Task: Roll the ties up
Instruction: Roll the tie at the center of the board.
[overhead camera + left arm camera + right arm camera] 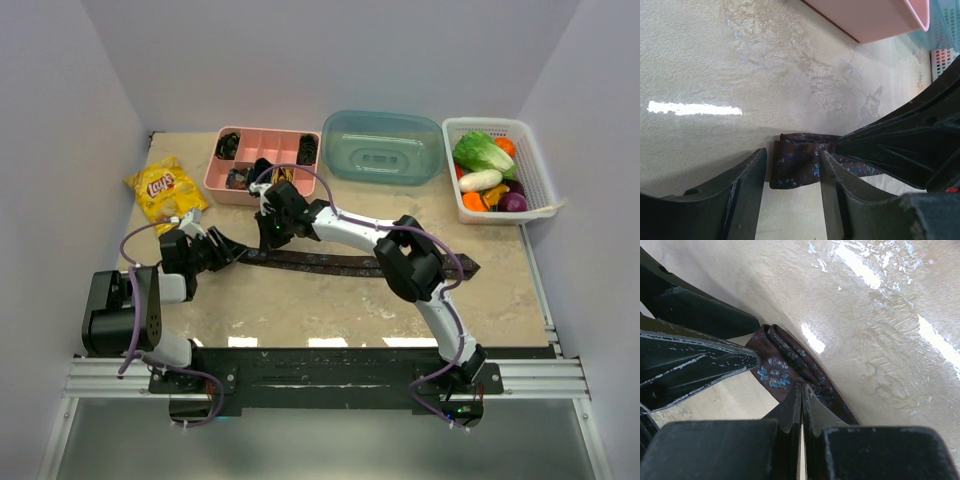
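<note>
A dark maroon tie [340,264] with small blue flowers lies flat across the middle of the table, running left to right. Its left end is folded over itself [795,167]. My left gripper [228,250] is open, and the folded end sits between its two fingers [793,155] near their tips. My right gripper [268,238] reaches in from the right and is shut, its tips pinching the fold [802,386]. The tie's folded layers [775,372] show just past those tips. The left gripper's fingers [690,365] fill the left of the right wrist view.
A pink divided tray [262,165] with dark coils in it stands at the back. A teal lidded box [385,147] is beside it and a white basket of vegetables [497,170] at the back right. A yellow chip bag [165,188] lies at the back left.
</note>
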You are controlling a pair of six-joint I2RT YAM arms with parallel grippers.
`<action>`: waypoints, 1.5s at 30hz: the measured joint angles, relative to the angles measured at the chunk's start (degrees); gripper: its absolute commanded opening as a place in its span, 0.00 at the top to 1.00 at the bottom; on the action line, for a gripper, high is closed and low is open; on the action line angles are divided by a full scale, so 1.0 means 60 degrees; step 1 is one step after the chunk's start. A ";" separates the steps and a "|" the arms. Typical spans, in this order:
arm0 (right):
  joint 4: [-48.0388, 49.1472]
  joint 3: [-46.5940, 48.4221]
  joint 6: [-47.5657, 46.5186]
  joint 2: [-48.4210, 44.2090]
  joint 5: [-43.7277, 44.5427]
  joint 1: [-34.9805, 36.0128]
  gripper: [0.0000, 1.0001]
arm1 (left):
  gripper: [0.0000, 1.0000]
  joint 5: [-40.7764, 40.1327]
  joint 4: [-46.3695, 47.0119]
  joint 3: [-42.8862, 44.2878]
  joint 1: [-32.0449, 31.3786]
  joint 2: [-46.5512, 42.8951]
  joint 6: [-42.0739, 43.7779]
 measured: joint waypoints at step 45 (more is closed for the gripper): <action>0.0259 -0.0186 -0.0025 0.0262 -0.0087 0.0000 1.00 | 1.00 0.0153 -0.0889 0.0488 -0.0237 -0.0688 0.0321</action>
